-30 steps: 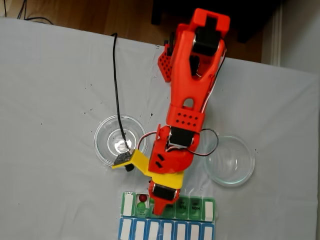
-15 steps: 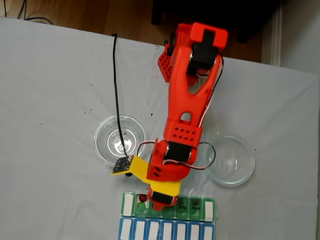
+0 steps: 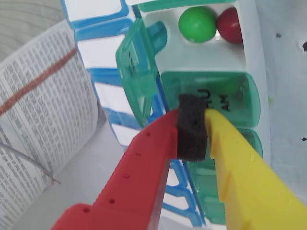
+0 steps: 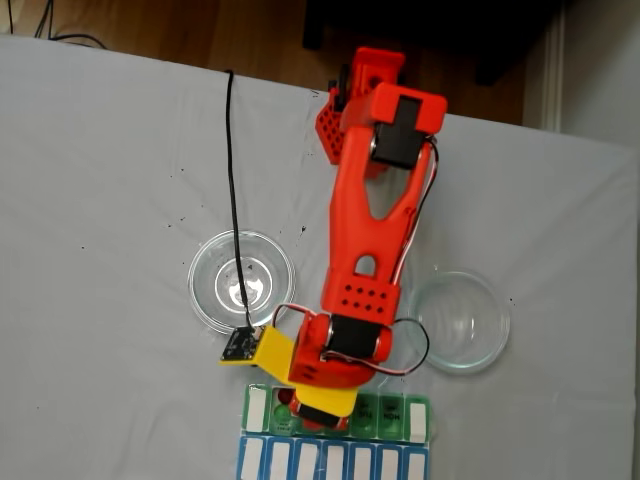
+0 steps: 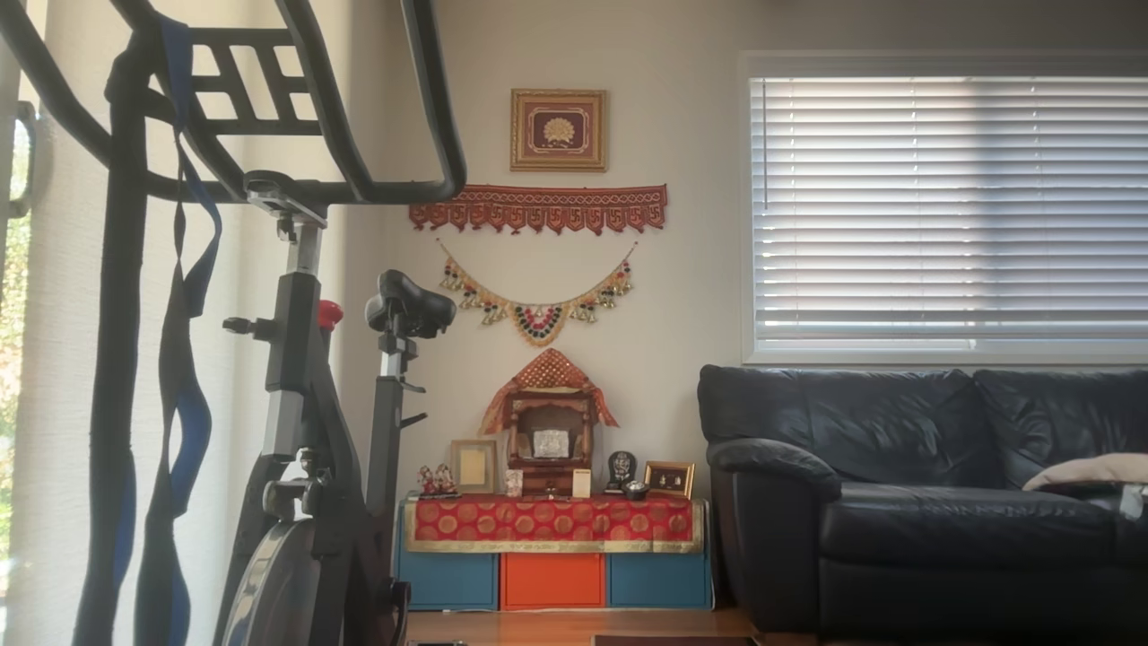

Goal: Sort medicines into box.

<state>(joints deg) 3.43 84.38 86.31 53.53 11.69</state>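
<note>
Gripper (image 3: 194,125) over box (image 4: 392,408), jaws clenched on black foam pad (image 3: 193,127).
I see box's long axis left-right in fixed view; one lid up, green ball (image 3: 197,24) and red ball (image 3: 232,26) inside.

Wrist close on box (image 3: 211,62); fixed overhead shares it; other faces room.

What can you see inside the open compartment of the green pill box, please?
In the wrist view, the box has one open compartment holding a green ball and a red ball. The red one is partly hidden by the compartment's rim; anything beyond cannot be seen.
</note>
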